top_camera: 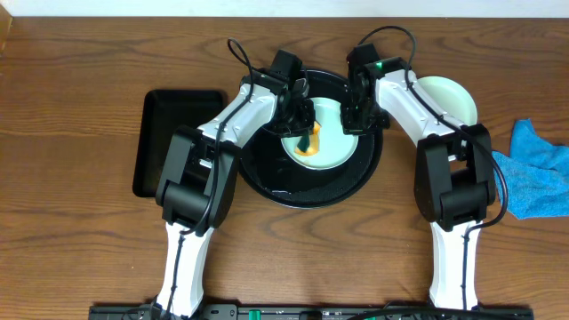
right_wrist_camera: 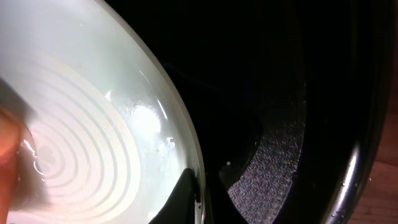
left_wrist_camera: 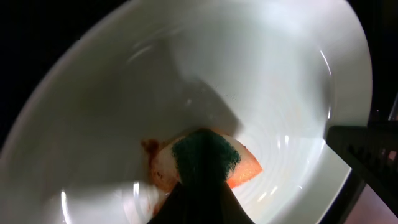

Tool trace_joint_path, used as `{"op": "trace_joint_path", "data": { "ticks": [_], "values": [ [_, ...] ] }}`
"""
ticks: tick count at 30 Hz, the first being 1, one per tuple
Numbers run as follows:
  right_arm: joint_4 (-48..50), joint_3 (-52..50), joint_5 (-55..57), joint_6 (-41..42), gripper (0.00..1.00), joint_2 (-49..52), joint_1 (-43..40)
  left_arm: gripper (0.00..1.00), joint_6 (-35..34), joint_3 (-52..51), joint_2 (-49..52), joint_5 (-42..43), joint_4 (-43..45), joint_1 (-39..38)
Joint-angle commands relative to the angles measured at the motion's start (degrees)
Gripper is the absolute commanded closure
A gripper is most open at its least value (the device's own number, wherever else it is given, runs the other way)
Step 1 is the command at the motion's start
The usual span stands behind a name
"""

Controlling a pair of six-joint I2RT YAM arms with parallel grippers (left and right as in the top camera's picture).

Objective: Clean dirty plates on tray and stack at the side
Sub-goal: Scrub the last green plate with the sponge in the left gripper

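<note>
Gripping sponge (top_camera: 308, 148), left tool (top_camera: 306, 124) stands over plate (top_camera: 338, 142).

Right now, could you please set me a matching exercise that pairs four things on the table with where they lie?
1 sponge
2 blue cloth
3 rectangular tray
4 outer plate

A far left
B far right
C on the plate in the round tray
D just right of the round tray

Pairs: 1-C, 2-B, 3-A, 4-D

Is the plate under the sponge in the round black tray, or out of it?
In it: the plate sits inside the rim of the tray, with the sponge on it.
</note>
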Motion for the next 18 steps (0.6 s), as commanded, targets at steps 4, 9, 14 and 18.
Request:
{"op": "trace_joint_path", "data": {
  "ticks": [4, 9, 14, 18],
  "values": [
    [-0.7, -1.0, -0.4, 0.2, 0.99, 1.0, 0.5, 0.92, 3.0, -0.3, 3.1, -8.7, 1.6, 0.8],
    [-0.7, -1.0, -0.4, 0.2, 0.99, 1.0, 0.5, 0.92, 4.3, -0.3, 3.1, -9.1, 3.6, 0.8],
    [-0.7, -1.0, -0.4, 0.2, 0.99, 1.0, 0.5, 0.92, 4.5, -0.3, 3.1, -9.9, 8.4, 0.8],
    [-0.7, -1.0, -0.4, 0.2, 0.99, 1.0, 0.5, 0.92, 4.4, 0.6, 2.1, -9.3, 12.5, 0.8]
  ]
}}
